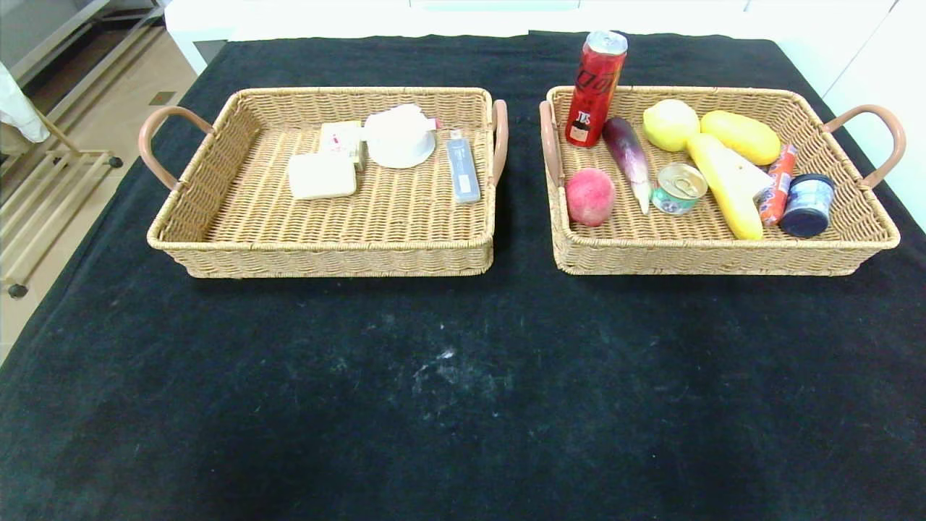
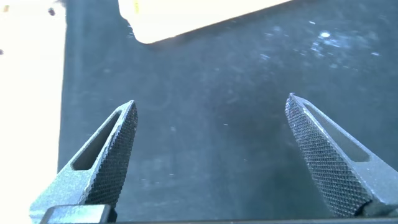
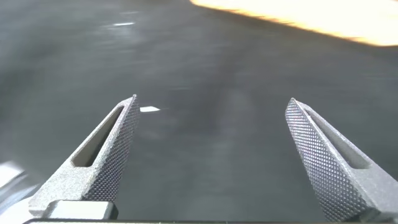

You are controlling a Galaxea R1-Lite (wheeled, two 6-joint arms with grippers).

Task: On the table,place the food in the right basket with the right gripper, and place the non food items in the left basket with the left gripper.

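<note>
The left basket (image 1: 217, 239) holds a cream block (image 1: 321, 176), a small white box (image 1: 341, 140), a white cap-like item (image 1: 399, 137) and a grey-blue stick (image 1: 463, 171). The right basket (image 1: 832, 250) holds a red can (image 1: 595, 88), a purple eggplant (image 1: 628, 155), a peach (image 1: 590, 196), a tin can (image 1: 678, 188), a lemon (image 1: 670, 124), yellow fruits (image 1: 741, 135), a banana-like piece (image 1: 727, 184), an orange sausage (image 1: 778, 184) and a dark jar (image 1: 807, 205). Neither arm shows in the head view. My left gripper (image 2: 211, 106) and right gripper (image 3: 213, 106) are open and empty over the black cloth.
A black cloth (image 1: 448, 376) covers the table, with pale scuff marks near its middle. The table's left edge borders a floor with a metal rack (image 1: 43, 188). A white wall lies behind and to the right.
</note>
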